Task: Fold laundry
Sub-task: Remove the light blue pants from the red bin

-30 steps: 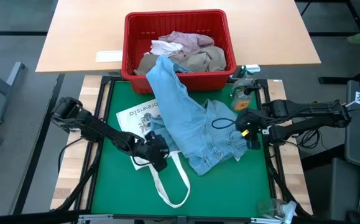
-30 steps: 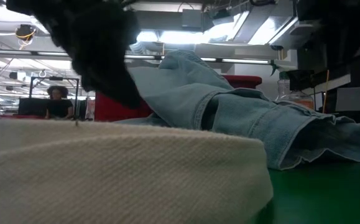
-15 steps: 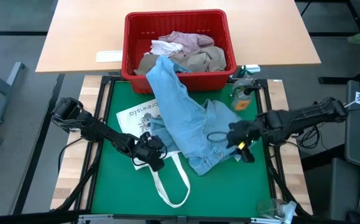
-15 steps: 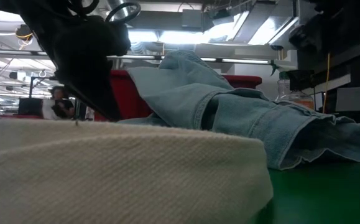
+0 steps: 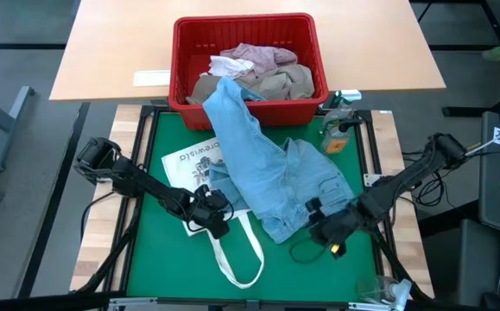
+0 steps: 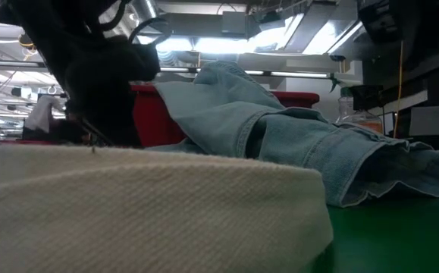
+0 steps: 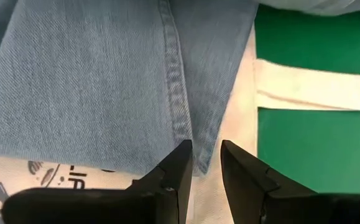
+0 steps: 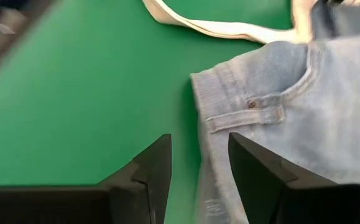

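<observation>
Jeans lie half out of the red basket, one leg over its rim, the rest on the green table atop a printed tote bag. I judge I'm at the grasping step. My left tool, narrowly parted, holds nothing, straddling the hem. My right tool, wider apart and empty, brackets the waistband corner. Next: pinch both, pull toward open green near me.

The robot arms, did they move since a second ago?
Yes. The right gripper swept from beside the jeans down to their waistband corner, jaws open around it. The left gripper barely shifted, narrowing at the jeans' hem. Jeans, tote bag and red basket stayed put.
</observation>
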Tool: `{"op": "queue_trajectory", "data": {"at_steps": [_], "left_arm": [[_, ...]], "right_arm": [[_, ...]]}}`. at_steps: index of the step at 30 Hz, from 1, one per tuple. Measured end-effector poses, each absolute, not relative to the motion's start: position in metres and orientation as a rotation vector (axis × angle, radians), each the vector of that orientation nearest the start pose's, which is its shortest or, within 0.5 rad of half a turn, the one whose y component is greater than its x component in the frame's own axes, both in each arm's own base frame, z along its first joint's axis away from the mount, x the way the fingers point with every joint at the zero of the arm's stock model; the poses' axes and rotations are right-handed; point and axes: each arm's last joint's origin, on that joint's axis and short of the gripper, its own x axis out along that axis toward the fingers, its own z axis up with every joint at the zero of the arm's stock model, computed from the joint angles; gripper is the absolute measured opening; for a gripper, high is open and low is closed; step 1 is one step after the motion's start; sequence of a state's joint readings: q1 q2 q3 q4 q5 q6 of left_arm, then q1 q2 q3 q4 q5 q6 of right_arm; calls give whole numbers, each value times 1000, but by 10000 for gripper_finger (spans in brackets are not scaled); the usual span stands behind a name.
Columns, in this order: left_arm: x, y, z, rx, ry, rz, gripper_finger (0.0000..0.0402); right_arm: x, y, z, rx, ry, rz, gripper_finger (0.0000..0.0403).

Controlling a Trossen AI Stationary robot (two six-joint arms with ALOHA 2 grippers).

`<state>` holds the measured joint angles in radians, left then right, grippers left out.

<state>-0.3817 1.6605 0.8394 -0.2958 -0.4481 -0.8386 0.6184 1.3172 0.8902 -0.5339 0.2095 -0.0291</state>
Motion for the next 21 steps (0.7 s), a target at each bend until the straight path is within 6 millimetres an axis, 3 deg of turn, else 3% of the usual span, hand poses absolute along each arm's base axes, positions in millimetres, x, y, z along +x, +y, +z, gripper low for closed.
{"op": "queue_trajectory", "data": {"at_steps": [4,13,21], "left_arm": [[280,-99,139,-304,917,476,80],[280,-99,138,-297,922,479,80],[280,-99,138,-300,920,479,80]], "right_arm": [[223,153,216,-594,869,343,159],[243,168,178,-743,900,417,159],[250,173,175,-780,833,455,159]]}}
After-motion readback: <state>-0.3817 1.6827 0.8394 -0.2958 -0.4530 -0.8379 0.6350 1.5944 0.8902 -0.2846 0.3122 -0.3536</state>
